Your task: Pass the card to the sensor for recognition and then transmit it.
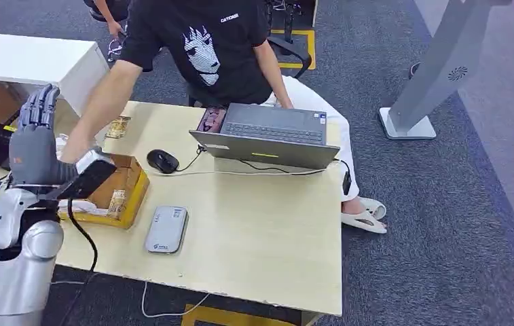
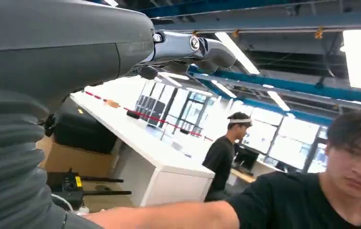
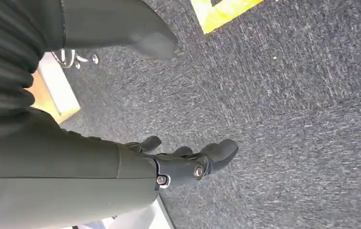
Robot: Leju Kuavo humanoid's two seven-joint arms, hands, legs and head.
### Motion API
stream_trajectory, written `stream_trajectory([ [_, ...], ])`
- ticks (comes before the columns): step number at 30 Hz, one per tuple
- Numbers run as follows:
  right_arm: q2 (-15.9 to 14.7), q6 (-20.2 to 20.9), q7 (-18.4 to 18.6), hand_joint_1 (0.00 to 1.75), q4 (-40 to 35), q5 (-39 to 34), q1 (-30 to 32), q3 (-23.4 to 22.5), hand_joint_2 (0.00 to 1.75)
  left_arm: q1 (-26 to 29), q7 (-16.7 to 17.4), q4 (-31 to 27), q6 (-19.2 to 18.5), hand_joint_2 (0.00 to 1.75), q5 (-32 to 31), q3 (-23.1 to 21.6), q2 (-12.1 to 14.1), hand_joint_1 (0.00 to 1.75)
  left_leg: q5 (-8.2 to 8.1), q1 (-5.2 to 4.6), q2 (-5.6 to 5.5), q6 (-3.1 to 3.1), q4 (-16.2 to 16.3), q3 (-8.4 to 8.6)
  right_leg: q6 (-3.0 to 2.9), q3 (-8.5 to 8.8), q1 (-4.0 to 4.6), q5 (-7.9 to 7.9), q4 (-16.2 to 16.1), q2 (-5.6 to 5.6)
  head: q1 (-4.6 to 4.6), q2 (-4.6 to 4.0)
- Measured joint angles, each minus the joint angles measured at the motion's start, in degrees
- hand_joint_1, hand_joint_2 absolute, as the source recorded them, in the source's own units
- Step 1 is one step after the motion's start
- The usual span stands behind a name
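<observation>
Head view: left hand (image 1: 34, 142) raised upright at the counter's (image 1: 267, 231) left end, fingers (image 1: 40, 103) straight up and spread, nothing seen in them, so released. Palm faces away from the camera, so can't rule out a thin item behind it. A person in a black T-shirt (image 1: 203, 44) sits on the far side and reaches an arm (image 1: 101, 112) across to the robot's hand; the person's hand ends right at/behind the robot's palm, contact itself hidden. Can't make out the card anywhere w/ certainty: small tan items lie on the counter near the far edge (image 1: 119, 126) and in the open cardboard box (image 1: 119, 193), too small to tell what they are. Sensor (image 1: 166, 229), a flat grey-white pad, lies on the counter just right of the box, near the front edge, apart from the hand. Black mouse (image 1: 162, 161) sits between box and open laptop (image 1: 267, 139), cable running along the counter.

Left wrist view: grey thumb and finger (image 2: 192, 47) extended over the scene, person's forearm (image 2: 169, 214) reaching in below.

Right wrist view: right hand (image 3: 188, 162) hangs over grey carpet (image 3: 288, 119), fingers extended, hand open, holding nothing.
</observation>
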Motion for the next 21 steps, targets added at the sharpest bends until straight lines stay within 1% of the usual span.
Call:
stream_trajectory([
  [7,0.07,-0.17,0.48,0.0,0.0,-0.57,0.04,-1.18,1.75,11.77,-3.02,-8.05,2.19,1.75,1.75,0.0,-1.42,0.0,-0.03,0.0,0.0,0.0,-0.01,-0.06,0.0,-0.04,0.0,-0.01,0.0,0.0,-0.02,0.0],
  [11,0.07,-0.17,0.35,0.0,0.0,-0.72,0.04,-1.75,1.75,17.21,-4.09,-11.06,2.8,1.75,2.05,0.48,-2.17,0.0,-0.03,0.0,-0.02,0.0,-0.01,-0.07,0.01,-0.04,0.0,-0.02,0.0,-0.05,0.0,0.0],
  [16,0.09,-0.15,-0.18,0.0,0.0,-0.79,0.02,-2.06,1.75,20.04,-4.2,-12.79,2.91,1.75,2.6,1.33,-2.8,0.0,-0.02,0.01,-0.03,0.0,-0.01,-0.05,0.01,0.01,0.01,-0.01,0.0,-0.07,-0.02,0.0],
  [21,0.09,-0.13,-0.68,0.0,0.0,-0.81,0.03,-2.49,1.75,22.87,-5.27,-14.15,2.78,1.75,3.74,2.65,-3.57,0.0,-0.02,0.01,-0.04,0.0,-0.01,-0.05,0.01,0.01,0.01,-0.01,0.0,-0.08,0.02,0.0],
])
